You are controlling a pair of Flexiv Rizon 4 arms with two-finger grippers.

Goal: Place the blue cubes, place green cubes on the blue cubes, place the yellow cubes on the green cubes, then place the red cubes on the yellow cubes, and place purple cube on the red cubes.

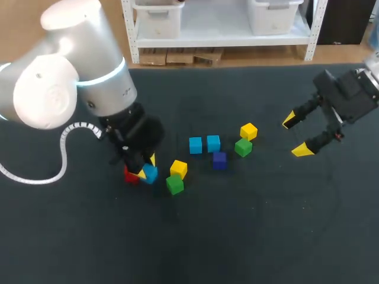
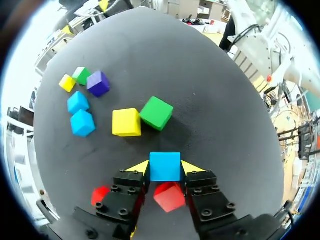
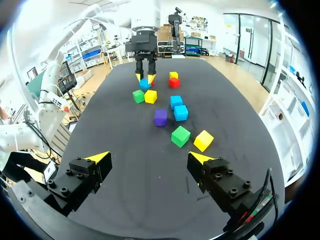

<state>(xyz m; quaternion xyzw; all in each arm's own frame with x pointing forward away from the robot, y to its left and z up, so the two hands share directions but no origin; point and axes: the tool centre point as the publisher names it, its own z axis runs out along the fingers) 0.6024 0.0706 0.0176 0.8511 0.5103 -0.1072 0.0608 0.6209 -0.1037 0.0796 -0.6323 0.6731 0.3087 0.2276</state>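
Blue cube (image 2: pixel 165 166) clamped between the left jaws, a red cube (image 2: pixel 169 196) close beneath them; right jaws open, empty. Lifting straight up should spare the red cube.

left gripper (image 1: pixel 146 167) clamped on blue cube (image 1: pixel 150 174) | red cube (image 1: pixel 130 176) just beside | right gripper (image 1: pixel 296 135) spread wide, holding nothing

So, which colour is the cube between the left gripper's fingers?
Blue; the cube shows best in the left wrist view.
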